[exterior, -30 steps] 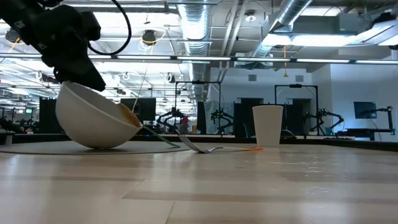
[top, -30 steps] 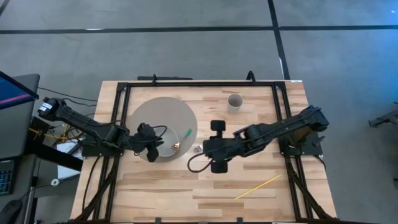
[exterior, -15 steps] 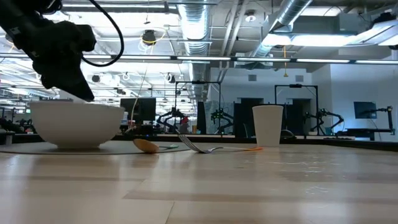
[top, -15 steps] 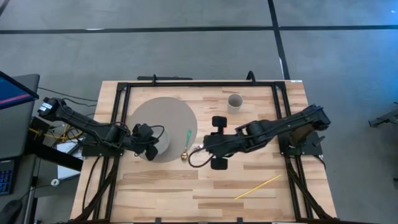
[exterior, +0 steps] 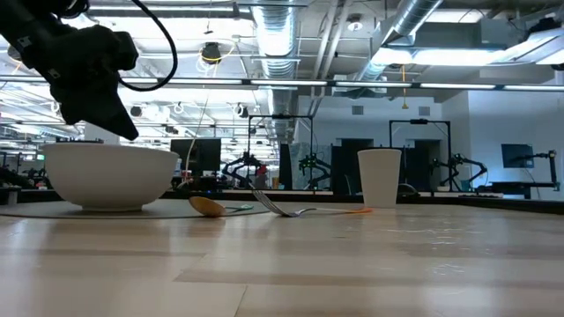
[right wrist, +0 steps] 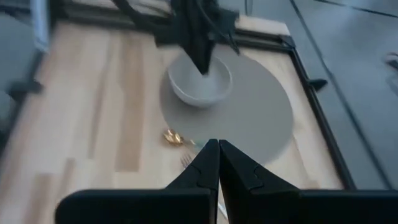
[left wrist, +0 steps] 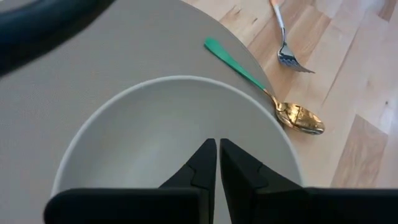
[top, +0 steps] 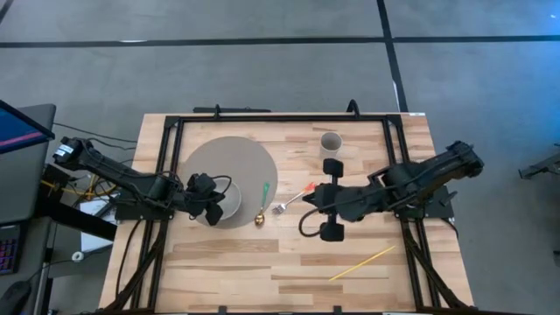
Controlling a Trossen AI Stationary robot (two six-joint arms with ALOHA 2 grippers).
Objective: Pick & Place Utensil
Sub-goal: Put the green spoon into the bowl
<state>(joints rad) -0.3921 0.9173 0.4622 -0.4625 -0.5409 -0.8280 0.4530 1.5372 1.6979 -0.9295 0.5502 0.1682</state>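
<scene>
Spoon (top: 262, 204), seen from above, lies half on the round grey mat (top: 210, 157), gold head on the bench (top: 262, 271) at the mat's 5 o'clock edge, fork (top: 293, 198) just beside it at 3 o'clock. My left tool (top: 220, 207) sits over the white bowl (top: 229, 203), pinched shut on nothing; my right tool (top: 308, 199), also shut and empty, is near the fork's handle. Low view: spoon head (exterior: 207, 206) rests flat; I judge it light, stiff and slick, best gripped mid-handle. Left wrist view: green handle (left wrist: 233, 61) crosses the mat edge. Right wrist view: wood bench, concrete floor beyond.
</scene>
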